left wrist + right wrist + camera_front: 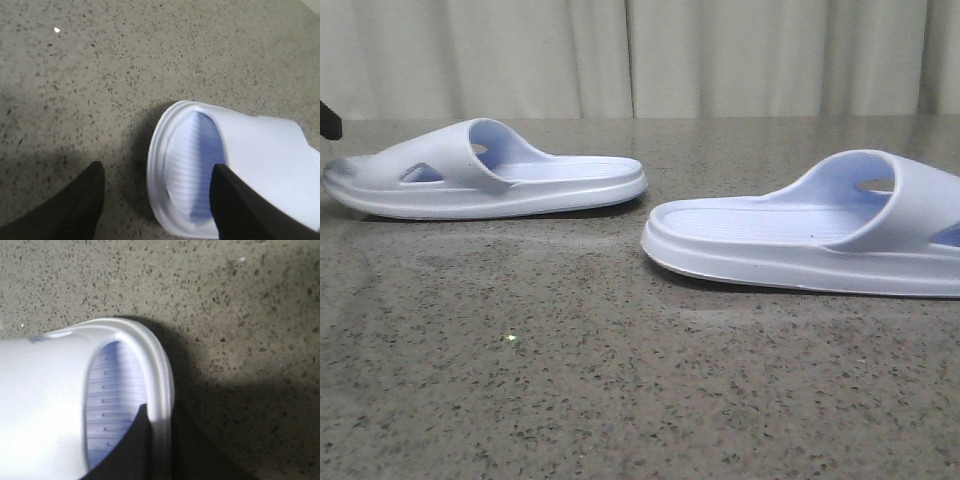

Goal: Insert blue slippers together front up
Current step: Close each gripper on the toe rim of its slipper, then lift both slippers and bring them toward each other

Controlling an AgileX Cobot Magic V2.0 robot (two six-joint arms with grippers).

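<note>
1. Two pale lavender-blue moulded foam slippers lie apart on the speckled grey stone surface (620,380): left slipper (485,175) at 10 o'clock, right slipper (810,235) at 3 o'clock.
2. Left pincer (157,200) is spread, straddling its slipper's toe rim (160,160).
3. Right pincer (150,450) has one finger inside the strap opening; its state cannot be told.
4. Likely light, springy, grippy foam; grip the thick rim.

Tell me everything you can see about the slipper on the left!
The left slipper is pale lavender-blue, looks like smooth moulded foam, and has a wide strap with a triangular side hole and a thick sole. It lies flat, sole down, on the speckled table, apart from the other slipper. The left gripper straddles its toe rim, jaws open, one finger over the ribbed footbed.
</note>
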